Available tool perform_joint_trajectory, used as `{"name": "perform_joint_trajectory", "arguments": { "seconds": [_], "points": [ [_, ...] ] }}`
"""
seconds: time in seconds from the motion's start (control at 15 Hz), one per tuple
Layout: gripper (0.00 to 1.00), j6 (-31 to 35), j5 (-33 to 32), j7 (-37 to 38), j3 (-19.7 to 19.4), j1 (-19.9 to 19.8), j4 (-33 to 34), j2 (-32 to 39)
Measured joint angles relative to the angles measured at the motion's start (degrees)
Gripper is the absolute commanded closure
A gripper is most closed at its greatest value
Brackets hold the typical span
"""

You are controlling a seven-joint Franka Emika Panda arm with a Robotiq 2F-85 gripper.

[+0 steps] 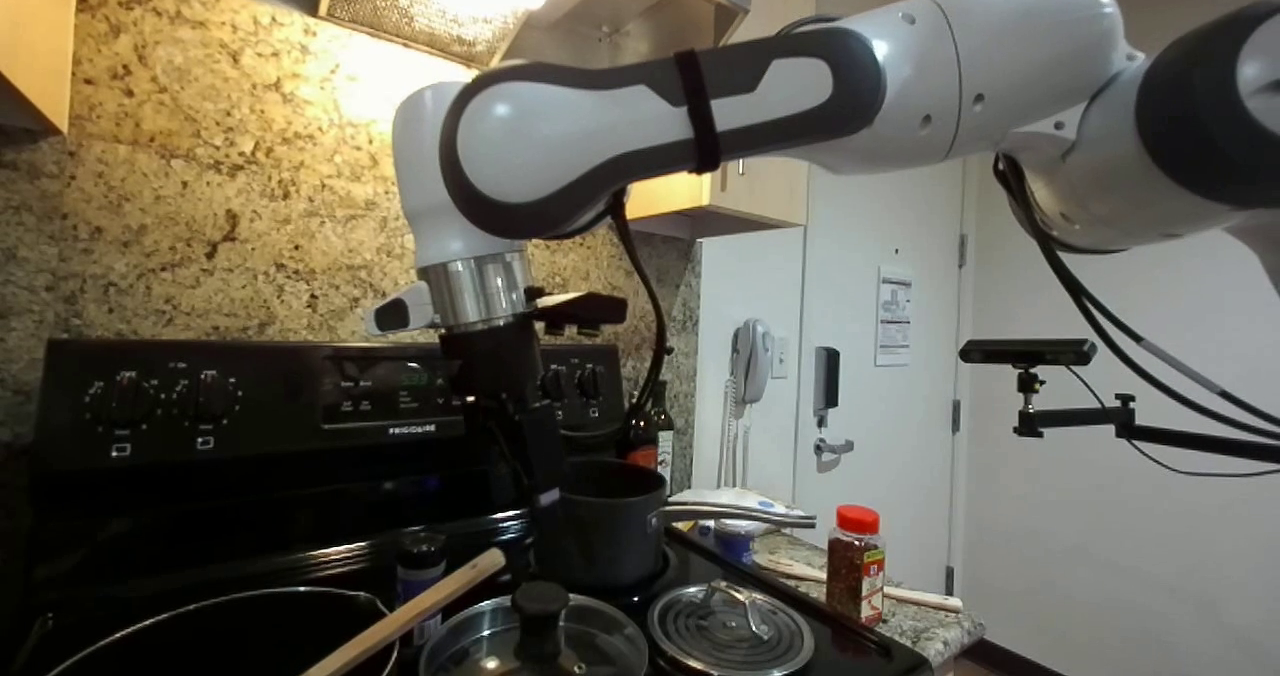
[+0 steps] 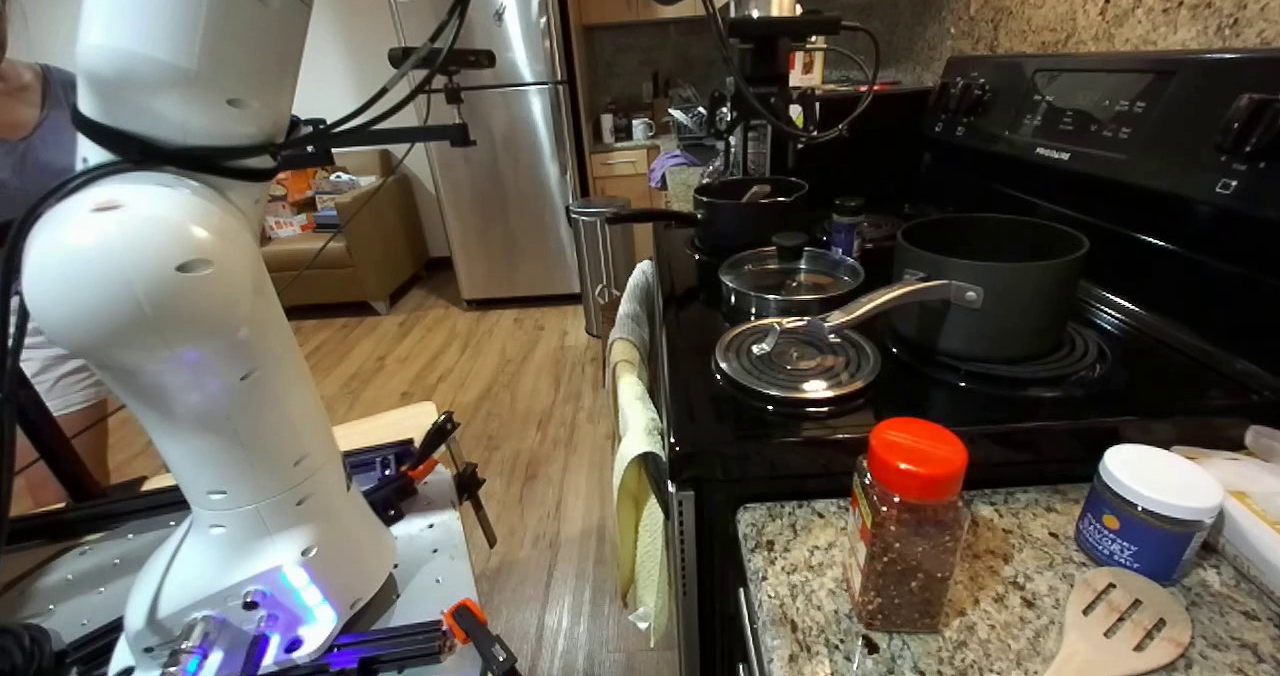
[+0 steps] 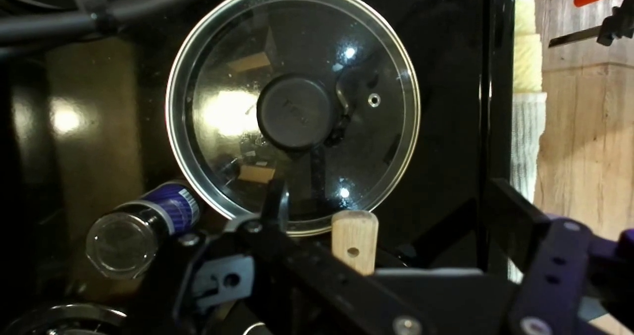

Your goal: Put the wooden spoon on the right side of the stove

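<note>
A wooden spoon (image 1: 410, 613) leans in a black pan (image 2: 740, 231) at the front-left corner of the stove (image 2: 1170, 386), as one faces the control panel (image 2: 1110, 116), its handle tip jutting past the rim while a robot gripper (image 3: 389, 203) stands with fingers well apart, the tip showing between them in the wrist view but not gripped. The tip lies nearer one finger; a descent off line would likely shove it deeper into the pan, whose inside is too dark to read. Next along the front edge sits a glass-lidded pan (image 2: 775, 304), contents lost in glare, its rim so close to the handle tip that a low finger could strike it. A blue-labelled bottle (image 2: 846, 228), contents hidden, stands upright farther from that edge, and a wide sideways sweep could topple it. Toward the back-right corner, a saucepan (image 2: 1020, 296), dark within, points its handle at the front edge, where a spoon carried low might snag. Beyond the right edge, on a granite counter (image 2: 800, 556), a red-capped jar (image 2: 912, 531) holds reddish flakes (image 2: 905, 586) and a white-lidded blue jar (image 2: 1150, 521) hides its contents; a slotted wooden spatula (image 2: 1128, 621) there risks being taken for the target.
</note>
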Motion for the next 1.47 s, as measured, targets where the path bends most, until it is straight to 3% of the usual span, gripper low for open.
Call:
{"name": "perform_joint_trajectory", "arguments": {
  "seconds": [0.27, 0.6, 0.67, 0.8, 1.47],
  "points": [
    [0.0, 2.33, 0.01, 0.0, 0.07, -0.06, -0.45, 0.01],
    [0.0, 11.32, 0.95, -0.01, 1.0, -0.05, -4.72, 1.69],
    [0.25, 12.35, 1.01, -0.01, 1.27, -0.03, -5.41, 2.35],
    [0.32, 14.25, 1.02, -0.01, 1.77, -0.01, -6.47, 3.75],
    [0.97, 17.39, 1.02, -0.01, 2.35, 0.01, -7.16, 6.09]
  ]
}}
